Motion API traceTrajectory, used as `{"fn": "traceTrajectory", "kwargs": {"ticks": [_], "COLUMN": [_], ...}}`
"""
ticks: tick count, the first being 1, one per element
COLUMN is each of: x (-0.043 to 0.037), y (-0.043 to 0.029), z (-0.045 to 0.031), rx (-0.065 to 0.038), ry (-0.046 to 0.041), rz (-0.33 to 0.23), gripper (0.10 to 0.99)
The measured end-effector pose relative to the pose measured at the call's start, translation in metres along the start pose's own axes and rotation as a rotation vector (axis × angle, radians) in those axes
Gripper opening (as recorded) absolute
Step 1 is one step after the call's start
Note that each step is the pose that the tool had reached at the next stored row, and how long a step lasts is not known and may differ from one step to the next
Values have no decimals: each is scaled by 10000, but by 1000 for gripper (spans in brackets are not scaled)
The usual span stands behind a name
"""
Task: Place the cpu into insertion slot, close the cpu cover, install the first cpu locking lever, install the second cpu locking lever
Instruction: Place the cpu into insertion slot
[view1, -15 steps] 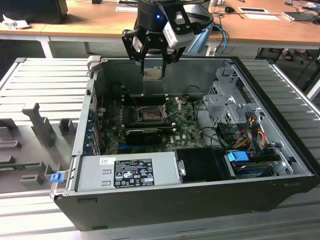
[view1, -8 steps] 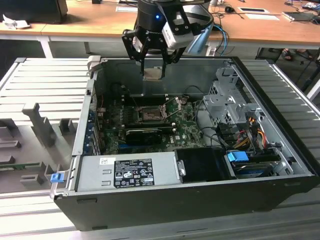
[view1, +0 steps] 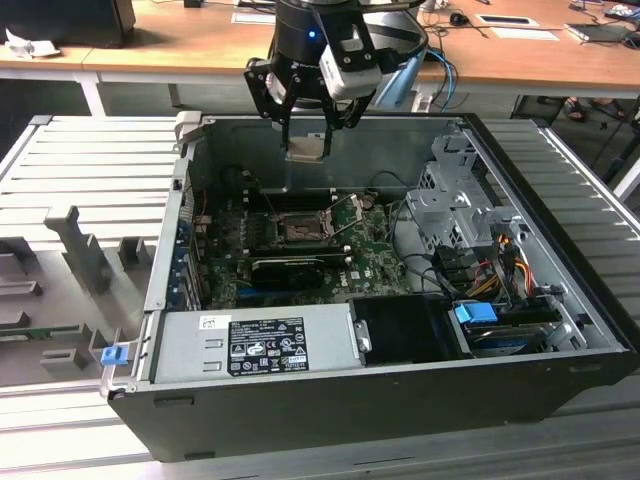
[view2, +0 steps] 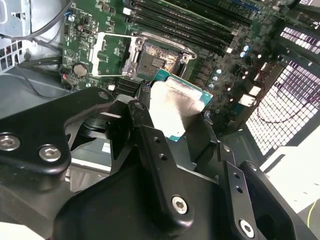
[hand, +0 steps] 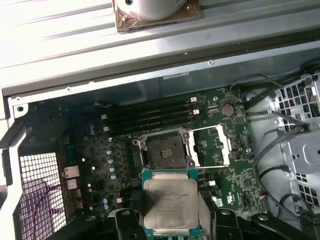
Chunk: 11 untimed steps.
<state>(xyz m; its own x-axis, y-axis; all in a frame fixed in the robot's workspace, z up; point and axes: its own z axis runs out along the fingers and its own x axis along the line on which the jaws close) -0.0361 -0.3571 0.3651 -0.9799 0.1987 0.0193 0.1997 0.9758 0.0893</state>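
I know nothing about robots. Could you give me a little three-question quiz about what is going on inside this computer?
1. True or false: the gripper holds the cpu above the board.
2. The insertion slot is: A) filled by a chip, B) empty, C) taped over.
3. Fill in: the cpu cover beside the slot is flipped ____.

Key: 1 true; 2 B; 3 open.

Pale grey cpu (hand: 169, 202) edged green, green circuit board (hand: 240, 165), dark insertion slot (hand: 162, 151) rimmed silver, black jaws.
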Motion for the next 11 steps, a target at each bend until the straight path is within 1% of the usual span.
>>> {"fn": "traceTrajectory", "kwargs": {"ticks": [6, 10, 11], "x": [1, 1, 2], "y": [0, -1, -1], "z": [2, 10, 11], "rx": [-8, -20, -19], "ry": [-40, -105, -112], "rz": [442, 1180, 1258], "gripper": [525, 525, 525]}}
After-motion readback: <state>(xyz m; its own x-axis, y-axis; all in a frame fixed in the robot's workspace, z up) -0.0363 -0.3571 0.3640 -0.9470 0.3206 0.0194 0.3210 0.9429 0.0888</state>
